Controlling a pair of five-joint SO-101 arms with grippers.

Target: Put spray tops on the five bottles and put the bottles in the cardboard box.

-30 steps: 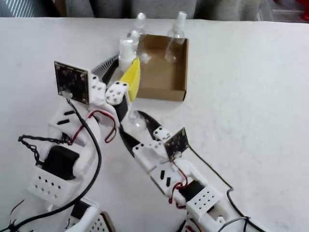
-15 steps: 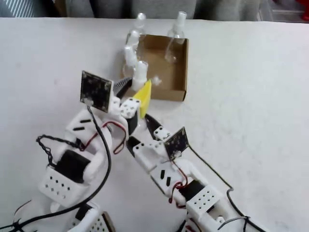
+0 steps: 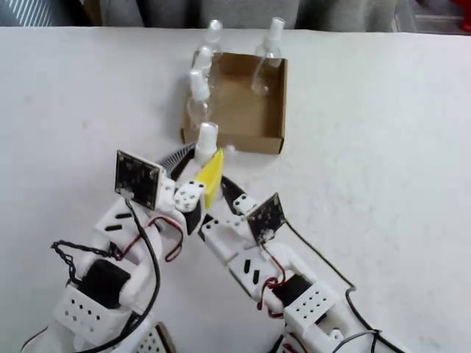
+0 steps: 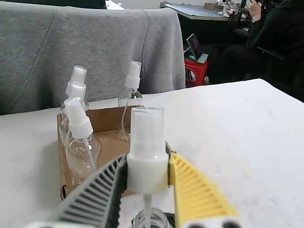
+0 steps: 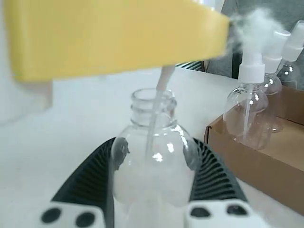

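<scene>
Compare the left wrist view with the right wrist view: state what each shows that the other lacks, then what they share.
Left wrist, not right wrist: the white head of the spray top, clamped in the left gripper.
Right wrist, not left wrist: the round body of the bottle, clamped between the black fingers of the right gripper.
Both: the bottle's open neck, the dip tube going into it, the yellow finger, the cardboard box and the capped bottles in it.
</scene>
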